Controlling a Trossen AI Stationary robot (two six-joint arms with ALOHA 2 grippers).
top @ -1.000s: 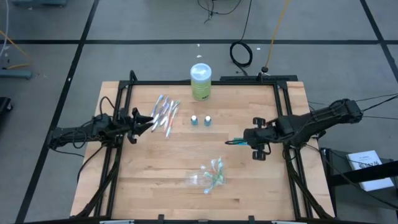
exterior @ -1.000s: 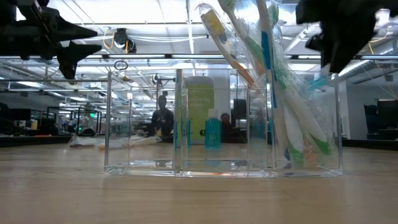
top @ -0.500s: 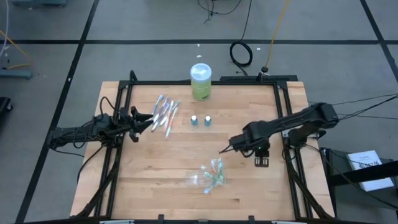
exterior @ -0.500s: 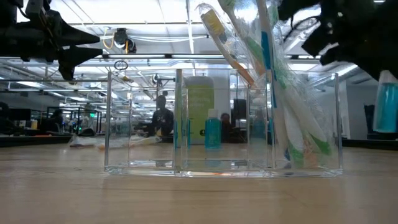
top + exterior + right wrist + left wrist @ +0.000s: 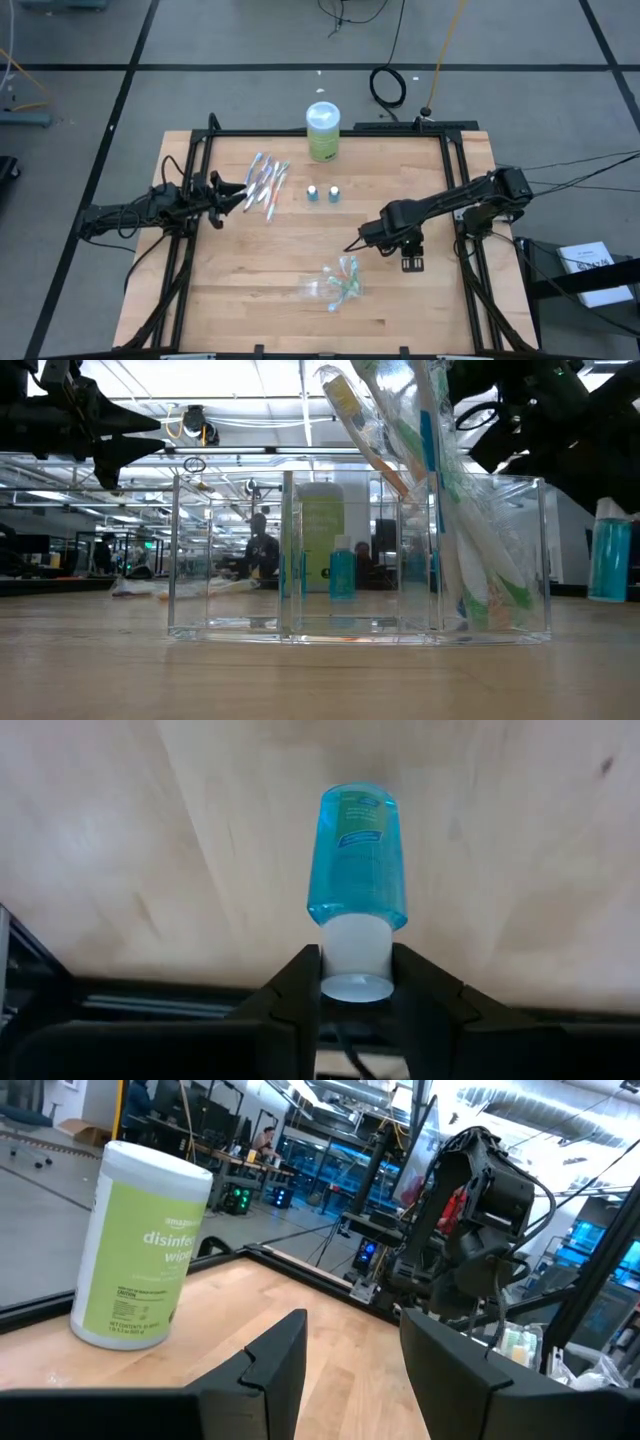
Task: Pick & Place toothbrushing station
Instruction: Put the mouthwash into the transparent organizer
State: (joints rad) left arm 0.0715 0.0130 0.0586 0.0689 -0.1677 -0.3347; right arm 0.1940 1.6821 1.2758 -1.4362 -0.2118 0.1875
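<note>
Since the earlier frames, the right arm had been swung in from the tabletop's right edge toward the middle and lowered, so that the right pincer (image 5: pixel 352 243) was now found just beside the clear organizer (image 5: pixel 333 287), on its right side. A small blue bottle (image 5: pixel 356 858) with a white cap was seen clamped by that cap between the right pincer's fingers (image 5: pixel 296 982), its blue body pointing out over the bare wood. In the low view the same bottle (image 5: pixel 609 561) was caught at the right edge, cap up.

The organizer (image 5: pixel 360 555) was shown as a clear compartmented box on the near middle of the tabletop (image 5: pixel 400 300), with wrapped toothbrushes (image 5: pixel 440 480) stood leaning in its right-hand compartment; the other compartments looked see-through.

A loose heap of wrapped toothbrushes (image 5: pixel 266 182) was left lying at the far left of the tabletop. The left pincer (image 5: pixel 232 195) was held just beside that heap, its fingers (image 5: pixel 270 1365) parted and nothing between them. Two more small blue bottles (image 5: pixel 322 193) were stood side by side near the far middle, with a green wipes canister (image 5: pixel 322 131) behind them at the far edge.
</note>
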